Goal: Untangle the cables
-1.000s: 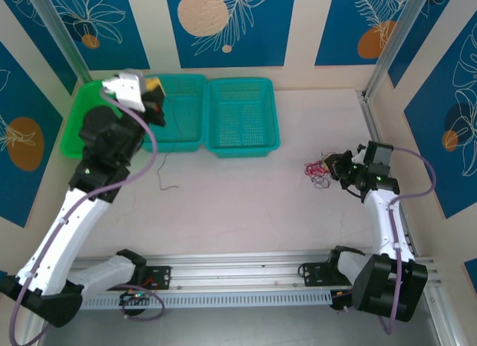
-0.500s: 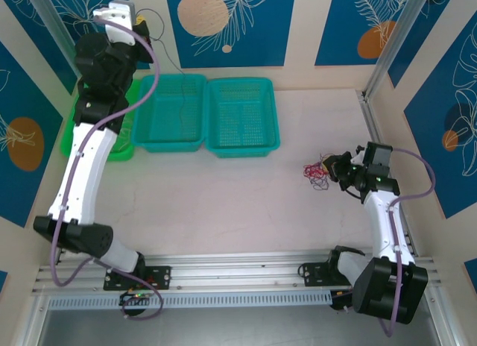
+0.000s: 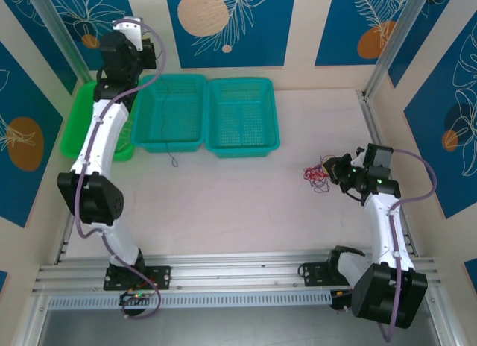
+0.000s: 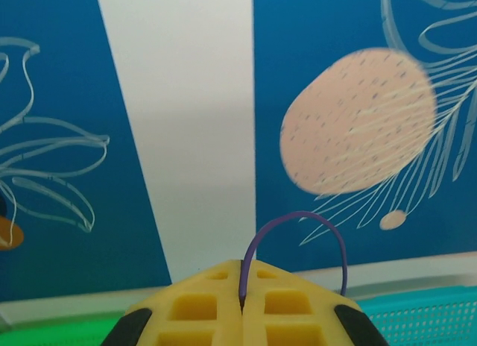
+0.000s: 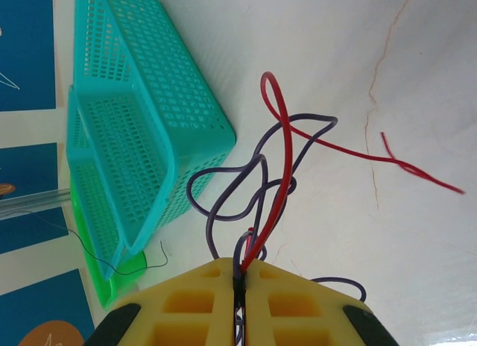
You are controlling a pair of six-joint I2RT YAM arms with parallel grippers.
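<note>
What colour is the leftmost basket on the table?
Bright green. The basket shows best from the top camera.

Noted at the bottom edge: left hand (image 4: 242, 286), yellow fingers (image 4: 201, 309) pressed flush, no gap at the seam. Pinched in that seam: one thin purplish cable (image 4: 298, 212), rising in a loop and dropping behind the right-side finger. Behind: blue wall panel (image 4: 52, 77) with white leaf outlines, cream stripe (image 4: 186, 137), peach disc (image 4: 358, 122). Low right, teal basket rim (image 4: 425, 316); low left, green basket edge (image 4: 59, 335).
</note>
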